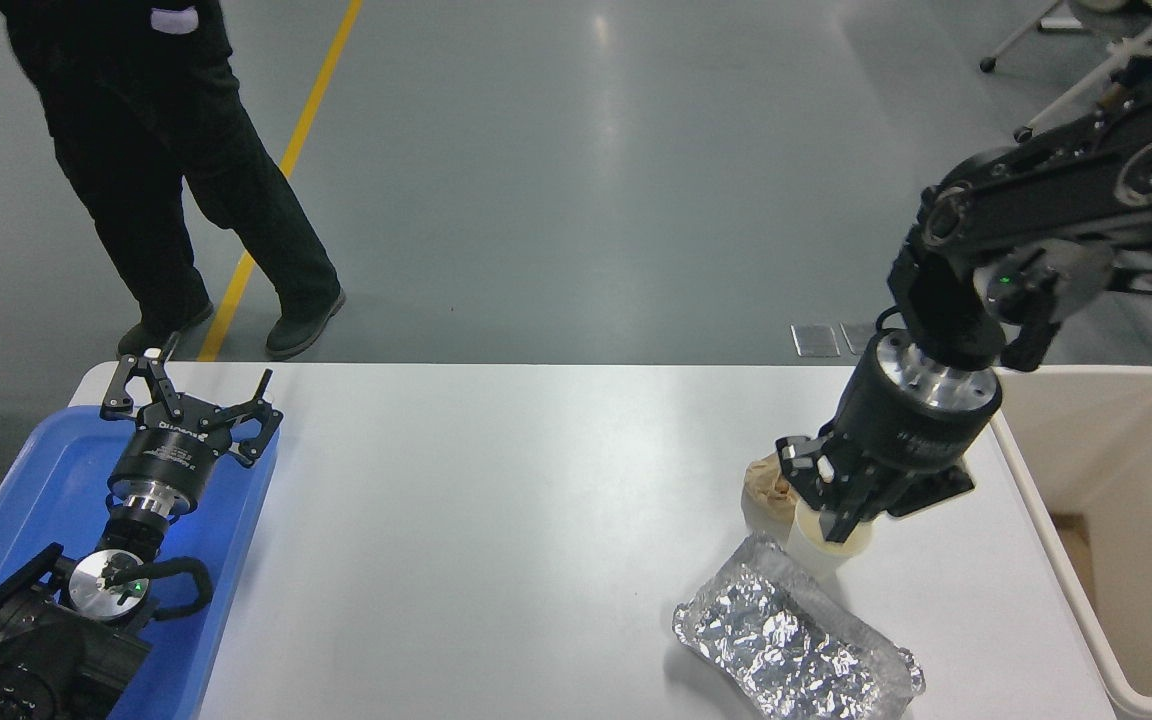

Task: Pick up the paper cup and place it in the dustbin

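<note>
Jaws of the right gripper (836, 510) point down onto the paper cup (829, 543); whether they have a firm grip on it cannot be told. Cup stands upright on the table (496, 500), long axis vertical, directly under the wrist.

Landmark: the dustbin (1116, 385), off the table's right edge. Cup sits left of it, near, with only bare table and the bin's thick rim between. My reading: the cup must be lifted above that rim, then carried rightward over the opening.

Around the cup, still reckoning from the dustbin: crumpled brown paper wad (774, 482) touching or just beside the cup on its far-left side; crinkled foil tray (796, 640) just beside it on the near-left. Both lie away from the path toward the bin.

Left gripper (191, 405) parked well apart, far left over a blue tray (36, 480), fingers spread. A person (151, 170) stands beyond the table.
</note>
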Action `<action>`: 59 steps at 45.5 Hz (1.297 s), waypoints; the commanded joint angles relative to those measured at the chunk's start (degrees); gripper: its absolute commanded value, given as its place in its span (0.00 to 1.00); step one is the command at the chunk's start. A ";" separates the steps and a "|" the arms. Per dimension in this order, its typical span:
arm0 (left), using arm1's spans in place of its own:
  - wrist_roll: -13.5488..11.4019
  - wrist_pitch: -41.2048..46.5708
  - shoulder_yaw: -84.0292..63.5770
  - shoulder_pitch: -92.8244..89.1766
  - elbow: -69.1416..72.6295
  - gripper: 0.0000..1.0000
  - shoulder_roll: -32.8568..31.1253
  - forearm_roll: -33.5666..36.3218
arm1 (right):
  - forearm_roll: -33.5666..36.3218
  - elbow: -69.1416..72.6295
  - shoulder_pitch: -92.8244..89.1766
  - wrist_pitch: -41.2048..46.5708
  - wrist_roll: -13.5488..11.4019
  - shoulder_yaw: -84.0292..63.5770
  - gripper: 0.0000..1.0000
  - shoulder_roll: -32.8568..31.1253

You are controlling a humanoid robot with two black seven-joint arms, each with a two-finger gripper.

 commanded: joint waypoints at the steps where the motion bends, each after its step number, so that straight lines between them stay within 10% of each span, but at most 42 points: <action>1: 0.00 0.00 -0.01 0.02 0.01 0.99 0.00 0.00 | 2.12 0.07 7.92 0.72 0.04 -3.80 0.00 -0.62; 6: 0.00 0.00 -0.01 0.02 0.01 0.99 0.00 0.00 | 2.03 -0.72 7.92 0.72 0.04 -3.45 0.08 0.00; 12: 0.00 0.00 -0.01 0.02 0.01 0.99 0.00 0.00 | 2.12 -1.86 8.01 0.72 0.04 -2.57 1.00 0.18; 59: 0.08 0.00 0.08 -0.07 -0.08 0.99 0.00 0.08 | -4.03 -3.88 -5.78 -0.76 -0.14 -6.35 1.00 6.33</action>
